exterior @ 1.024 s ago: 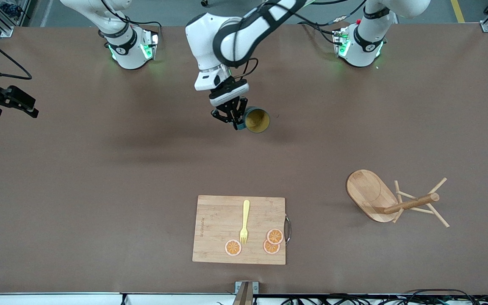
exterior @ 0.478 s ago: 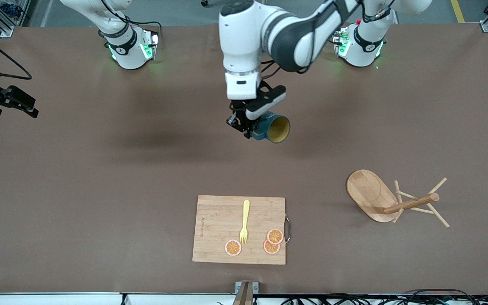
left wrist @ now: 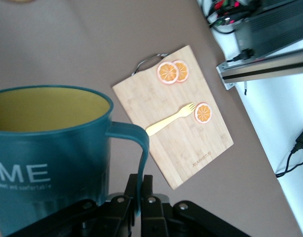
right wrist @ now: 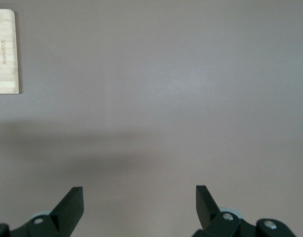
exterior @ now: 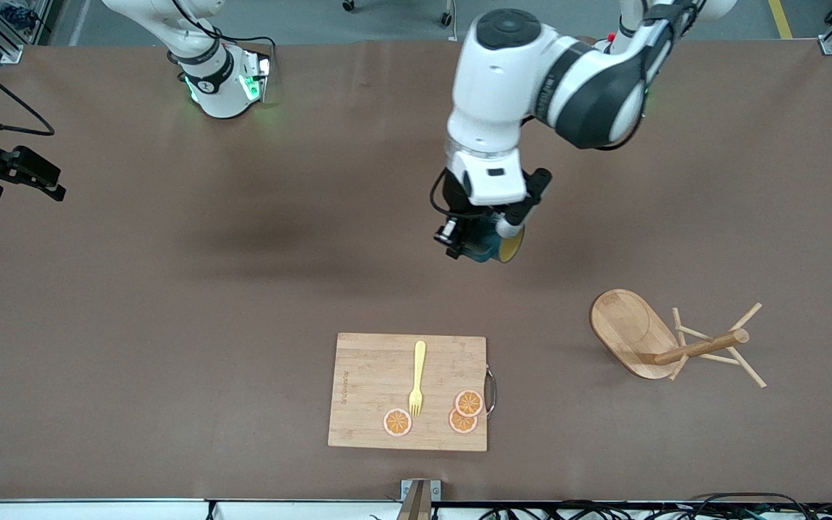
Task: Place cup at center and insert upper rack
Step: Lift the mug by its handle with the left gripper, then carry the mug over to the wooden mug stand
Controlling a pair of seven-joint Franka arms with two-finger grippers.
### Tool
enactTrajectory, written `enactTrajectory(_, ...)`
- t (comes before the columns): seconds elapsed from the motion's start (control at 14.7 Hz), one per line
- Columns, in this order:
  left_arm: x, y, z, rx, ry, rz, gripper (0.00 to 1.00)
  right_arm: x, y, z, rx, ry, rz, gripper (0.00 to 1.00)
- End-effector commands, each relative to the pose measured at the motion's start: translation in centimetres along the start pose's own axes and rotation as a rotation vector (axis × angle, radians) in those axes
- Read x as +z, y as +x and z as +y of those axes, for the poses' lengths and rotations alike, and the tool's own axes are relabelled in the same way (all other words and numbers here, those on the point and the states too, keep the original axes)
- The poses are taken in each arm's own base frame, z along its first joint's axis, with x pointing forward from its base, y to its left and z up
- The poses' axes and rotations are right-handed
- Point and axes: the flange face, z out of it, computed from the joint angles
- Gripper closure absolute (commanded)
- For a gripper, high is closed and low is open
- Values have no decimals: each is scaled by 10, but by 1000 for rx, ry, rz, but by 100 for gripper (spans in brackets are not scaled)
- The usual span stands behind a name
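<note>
The rectangular light bamboo cutting board (exterior: 407, 392) serves as the landmark; it lies on the brown tabletop (exterior: 170, 325) close to the edge nearest the front camera, its metal handle (exterior: 490, 391) turned toward the left arm's end.

The left tool (exterior: 475, 244) hangs in the air over bare tabletop, over a spot farther from the front camera than the board. Its fingers (left wrist: 139, 197) are pressed together on the handle of the small dark teal cup with a mustard-yellow inside (exterior: 497, 246), so the cup hangs from the tool, clear of the surface. In the left wrist view the cup (left wrist: 47, 153) shows white lettering on its side.

The light wooden mug tree with an oval base, a post and thin pegs (exterior: 665, 339) stands upright, off the board's handle end, toward the left arm's end of the tabletop and well apart from the board. Wide brown surface separates it from the tabletop's edges.

On the board rest a yellow fork (exterior: 417, 377) and three orange slices (exterior: 461, 412), the slices at the part nearest the front camera.

The right tool (right wrist: 139, 205) waits with its fingers spread wide, nothing between them, over bare tabletop at the right arm's end, well apart from the board; one corner of the board (right wrist: 5, 52) shows in its wrist view.
</note>
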Motion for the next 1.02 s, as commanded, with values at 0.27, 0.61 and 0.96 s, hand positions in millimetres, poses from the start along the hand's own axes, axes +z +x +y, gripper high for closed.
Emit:
enactTrajectory(0.27,-12,116,-15,-159,6,-212,100,-2,-3,3,-5,-14,5,0)
enactTrajectory(0.61,-2,198,-32,-288,0,-297,99,-2,-3,2,-7,-14,3,0)
enactTrajectory(0.96,13,271,-47,-314,-34,-345,99,-2,-4,4,-2,-14,2,0)
